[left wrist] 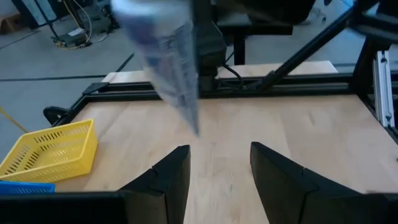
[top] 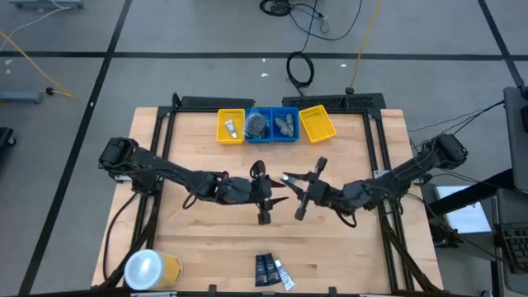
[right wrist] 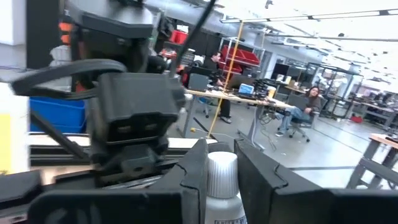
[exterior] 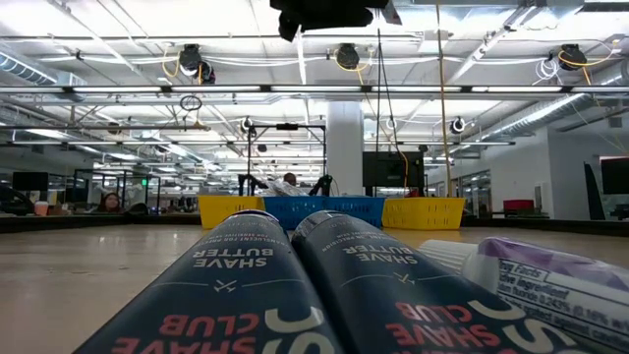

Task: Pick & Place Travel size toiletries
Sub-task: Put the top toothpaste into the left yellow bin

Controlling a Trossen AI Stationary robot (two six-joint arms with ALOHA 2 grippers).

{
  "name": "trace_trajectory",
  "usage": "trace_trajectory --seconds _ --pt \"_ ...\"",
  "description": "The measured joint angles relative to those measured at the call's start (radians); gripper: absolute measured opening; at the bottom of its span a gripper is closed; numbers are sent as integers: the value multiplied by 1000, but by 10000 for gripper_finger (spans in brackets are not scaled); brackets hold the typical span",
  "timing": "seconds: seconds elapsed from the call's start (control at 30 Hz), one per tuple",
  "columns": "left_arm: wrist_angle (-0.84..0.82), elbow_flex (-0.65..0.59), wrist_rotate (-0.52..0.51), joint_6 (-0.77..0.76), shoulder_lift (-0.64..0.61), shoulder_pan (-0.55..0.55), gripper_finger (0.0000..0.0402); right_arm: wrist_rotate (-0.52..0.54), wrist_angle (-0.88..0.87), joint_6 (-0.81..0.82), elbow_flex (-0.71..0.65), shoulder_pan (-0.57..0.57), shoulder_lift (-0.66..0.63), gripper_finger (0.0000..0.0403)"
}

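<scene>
My right gripper (top: 290,181) is shut on a small white tube (top: 287,176) above the table's middle. In the left wrist view the tube (left wrist: 168,68) slants down in front of the camera. My left gripper (top: 275,198) faces it from the left, open, with nothing between its fingers (left wrist: 217,152). Two navy packets (top: 265,269) and another white tube (top: 283,276) lie flat at the near edge, and fill the low view's foreground (exterior: 295,285). A white tube (top: 232,128) lies in the far-left yellow tray, and dark grey items lie in the two blue trays (top: 271,125). My right gripper pinches the white tube between its two fingers at the cap end, where the white cap (right wrist: 221,177) shows in the gap. The fingers come about level from the table's right and lie along the tube. The tube is lifted clear of the table.
A row of yellow and blue trays (top: 318,124) stands at the far edge. A large yellow round container with a white top (top: 148,269) stands at the near left corner. Bare wood lies under and around both grippers.
</scene>
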Motion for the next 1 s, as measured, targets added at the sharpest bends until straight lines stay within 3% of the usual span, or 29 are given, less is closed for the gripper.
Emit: trace_trajectory --seconds 1.0 --pt "92 0 -32 -53 9 69 166 -1 81 -60 0 -19 0 50"
